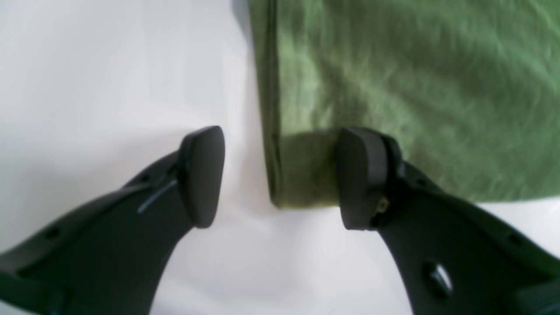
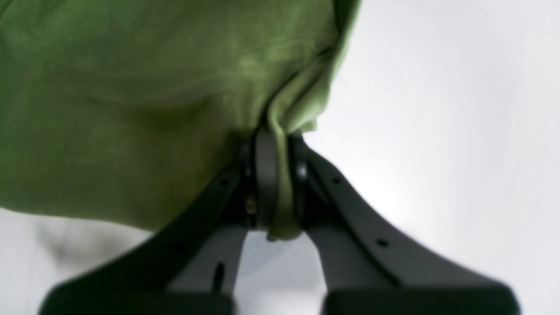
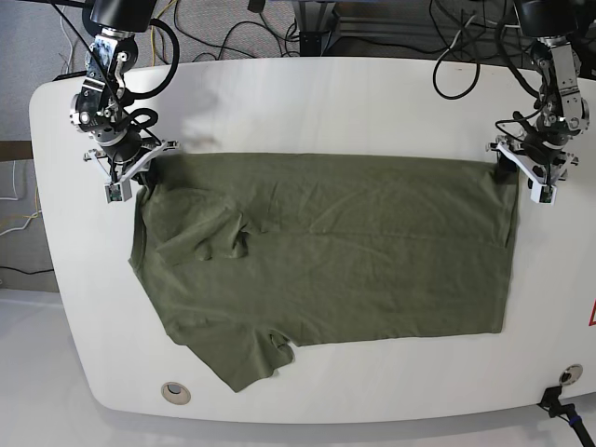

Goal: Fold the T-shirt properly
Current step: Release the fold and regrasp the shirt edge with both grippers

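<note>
The olive-green T-shirt (image 3: pixel 326 251) lies spread sideways on the white table (image 3: pixel 326 102), with the straight hem at the right and a sleeve (image 3: pixel 247 358) at the lower left. My right gripper (image 3: pixel 133 170) is shut on a bunched fold of the shirt's upper left corner, seen up close in the right wrist view (image 2: pixel 275 175). My left gripper (image 3: pixel 523 172) is open over the shirt's upper right hem corner (image 1: pixel 297 183). One finger (image 1: pixel 363 175) is over the cloth and the other finger (image 1: pixel 203 175) is over bare table.
Cables (image 3: pixel 466 47) run along the table's far edge behind both arms. A round grommet hole (image 3: pixel 173 393) sits near the front left edge. The table's rounded front edge is close below the sleeve.
</note>
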### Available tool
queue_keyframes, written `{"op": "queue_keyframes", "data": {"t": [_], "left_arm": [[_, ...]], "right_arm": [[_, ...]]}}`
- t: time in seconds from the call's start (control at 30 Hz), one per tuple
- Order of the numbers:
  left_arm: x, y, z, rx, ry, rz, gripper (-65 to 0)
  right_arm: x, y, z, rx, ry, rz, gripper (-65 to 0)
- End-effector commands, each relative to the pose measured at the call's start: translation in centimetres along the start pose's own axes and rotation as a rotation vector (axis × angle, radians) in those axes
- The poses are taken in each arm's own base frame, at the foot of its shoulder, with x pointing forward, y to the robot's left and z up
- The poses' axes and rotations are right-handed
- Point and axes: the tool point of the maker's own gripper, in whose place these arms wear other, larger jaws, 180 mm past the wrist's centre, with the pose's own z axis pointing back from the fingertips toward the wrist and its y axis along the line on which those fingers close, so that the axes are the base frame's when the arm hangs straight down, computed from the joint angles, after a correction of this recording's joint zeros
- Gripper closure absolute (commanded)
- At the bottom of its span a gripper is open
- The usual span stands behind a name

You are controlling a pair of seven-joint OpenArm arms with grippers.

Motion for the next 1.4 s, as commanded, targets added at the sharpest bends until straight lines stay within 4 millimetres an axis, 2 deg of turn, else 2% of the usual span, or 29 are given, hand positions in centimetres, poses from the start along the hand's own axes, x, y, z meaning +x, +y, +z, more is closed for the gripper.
{"op": "queue_keyframes", "data": {"t": [0.0, 0.07, 0.1, 0.13, 0.2, 0.23, 0.4, 0.5, 0.67, 0.83, 0.93, 1.03, 1.13, 1.27, 1.3, 1.33, 1.37], "left_arm": [[0.3, 0.8, 0.1, 0.009, -0.009, -0.002, -37.7], [-0.3, 0.8, -0.1, 0.008, 0.006, 0.005, -34.7], [-0.5, 0.9, -0.1, 0.009, 0.01, 0.007, -29.4], [-0.5, 0.9, -0.1, 0.009, 0.01, 0.007, -22.0], [-0.5, 0.8, -0.1, 0.008, 0.01, 0.009, -1.8], [-0.5, 0.8, -0.1, 0.008, 0.008, 0.008, 0.0], [-0.9, 0.8, 0.1, 0.008, 0.018, 0.005, 0.0], [-2.6, 0.5, 1.2, 0.006, 0.049, -0.013, 0.0], [-5.6, -1.1, 4.7, -0.025, 0.103, -0.098, 0.0], [-8.8, -3.0, 8.2, -0.07, 0.169, -0.15, 0.0], [-9.8, -2.8, 10.2, -0.06, 0.191, -0.161, 0.0], [-10.2, -2.9, 11.0, -0.061, 0.202, -0.169, 0.0], [-9.9, -2.0, 11.7, -0.035, 0.196, -0.174, 0.0], [-9.7, -1.9, 11.9, -0.031, 0.221, -0.194, 0.0], [-9.9, -1.9, 12.0, -0.028, 0.244, -0.202, 0.0], [-10.3, -1.8, 12.2, -0.027, 0.272, -0.204, 0.0], [-10.2, -1.8, 12.3, -0.025, 0.279, -0.21, -11.4]], "right_arm": [[-0.8, -0.2, 0.2, -0.001, 0.044, 0.015, 0.0], [-0.8, -0.1, 0.2, -0.001, 0.044, 0.016, 0.0], [-0.8, -0.1, 0.2, -0.001, 0.043, 0.017, 0.0], [-0.8, -0.1, 0.2, -0.001, 0.043, 0.017, 0.0], [-0.8, -0.1, 0.2, -0.001, 0.043, 0.017, 0.0], [-0.8, -0.1, 0.2, -0.001, 0.043, 0.017, 0.0], [-2.3, -0.1, 0.6, -0.001, 0.073, 0.012, 0.0], [-3.8, 0.0, 1.7, -0.007, 0.095, 0.024, 0.0], [-6.7, 0.8, 5.3, -0.011, 0.141, 0.08, 0.0], [-9.7, -0.4, 9.2, -0.07, 0.22, 0.073, 0.0], [-11.2, 0.0, 10.7, -0.045, 0.257, 0.106, 0.0], [-12.2, -0.2, 11.4, -0.044, 0.282, 0.105, 0.0], [-12.2, -0.2, 11.4, -0.044, 0.281, 0.106, 0.0], [-11.9, -0.2, 11.2, -0.047, 0.278, 0.104, 0.0], [-12.1, -0.2, 11.2, -0.05, 0.285, 0.102, -0.6], [-12.2, -0.3, 11.3, -0.05, 0.294, 0.102, -6.5], [-12.2, -0.2, 11.3, -0.049, 0.296, 0.105, -12.8]]}}
